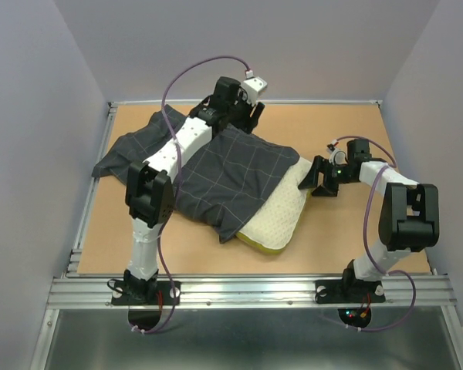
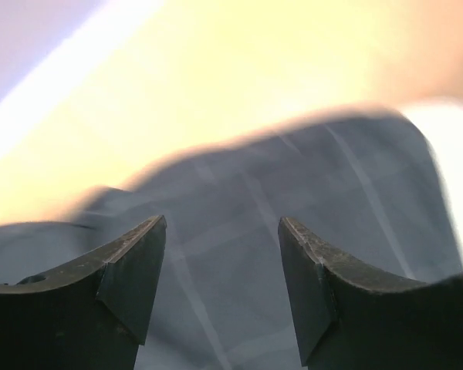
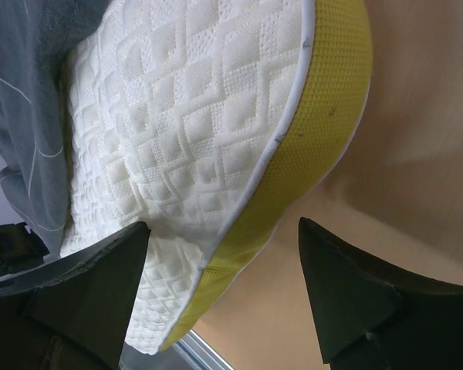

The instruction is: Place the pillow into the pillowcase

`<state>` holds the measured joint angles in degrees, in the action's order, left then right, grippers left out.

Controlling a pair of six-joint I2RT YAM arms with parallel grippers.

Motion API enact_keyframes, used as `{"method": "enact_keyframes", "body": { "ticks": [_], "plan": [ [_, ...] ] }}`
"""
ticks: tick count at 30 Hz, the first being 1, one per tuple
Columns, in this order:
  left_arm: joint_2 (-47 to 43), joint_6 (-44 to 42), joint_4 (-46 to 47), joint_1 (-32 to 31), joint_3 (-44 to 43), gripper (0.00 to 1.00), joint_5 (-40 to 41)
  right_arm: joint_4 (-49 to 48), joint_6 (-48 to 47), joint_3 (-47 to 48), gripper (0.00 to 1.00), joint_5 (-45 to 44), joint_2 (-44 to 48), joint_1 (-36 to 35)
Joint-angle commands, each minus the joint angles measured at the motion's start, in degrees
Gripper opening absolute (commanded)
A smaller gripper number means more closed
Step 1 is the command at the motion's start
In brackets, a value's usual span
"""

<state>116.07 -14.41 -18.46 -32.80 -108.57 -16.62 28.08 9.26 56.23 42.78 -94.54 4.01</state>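
Dark grey cloth pillowcase with a thin pale grid [image 1: 231, 173] lies rumpled across the tan board table [image 1: 347, 239]. It covers the far left part of the soft white quilted pillow with a yellow edge band [image 1: 282, 216]. I cannot tell whether the pillow is inside it or only under it. My left gripper [image 2: 222, 223] hangs over the pillowcase, jaws apart, holding nothing. My right gripper [image 3: 224, 223] sits just beside the pillow's right edge, jaws wide, gripping nothing.

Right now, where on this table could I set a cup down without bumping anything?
Bare table lies along the near edge in front of the pillow, and in the far right corner beyond the right gripper. The middle and far left are crowded: pillowcase, left arm.
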Motion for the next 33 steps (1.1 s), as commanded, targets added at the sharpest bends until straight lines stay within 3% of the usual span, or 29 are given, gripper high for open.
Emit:
{"method": "enact_keyframes", "body": {
  "ticks": [1,13,15,18,19,20,24,27,29,30,33],
  "plan": [
    [6.61,4.75,-0.35,1.33,-9.62,0.72,12.83,0.31,0.85,2.57,0.84,2.04,-0.64,-0.5],
    [19.28,6.33,0.18,1.51,-14.21,0.73,19.78,-1.8,3.93,3.72,0.87,3.18,-5.65,-1.64],
    [20.24,6.24,-0.09,1.42,-14.91,0.66,19.79,-2.32,4.19,3.45,0.84,3.27,-6.0,-2.42],
    [20.34,5.98,-1.23,0.81,-16.23,0.35,14.97,-3.11,4.36,3.45,0.66,3.1,-6.44,-3.22],
    [19.46,5.72,-0.97,0.02,-16.23,0.2,11.04,-3.46,4.8,3.54,0.55,3.09,-6.62,-3.57],
    [18.76,5.63,-0.7,-0.77,-15.8,0.15,9.52,-4.07,5.07,3.71,0.51,2.92,-6.71,-3.66],
    [16.03,4.83,0.7,-5.86,-15.61,0.11,1.7,-4.61,6.12,5.64,0.33,3.44,-7.85,-3.84],
    [15.5,5.8,1.32,-10.0,-15.88,0.11,-1.74,-4.52,6.65,7.31,0.28,3.71,-8.46,-3.92],
    [15.94,8.59,1.93,-11.41,-16.05,0.05,-5.77,-4.43,6.74,8.02,0.27,3.45,-8.2,-3.92],
    [16.2,10.27,2.2,-11.59,-15.88,0.0,-7.18,-4.43,6.74,8.28,0.26,3.45,-8.11,-3.92],
    [16.64,13.62,4.57,-11.41,-15.35,0.0,-12.8,-4.43,6.83,8.72,0.25,3.18,-7.94,-3.92]
  ]
}}
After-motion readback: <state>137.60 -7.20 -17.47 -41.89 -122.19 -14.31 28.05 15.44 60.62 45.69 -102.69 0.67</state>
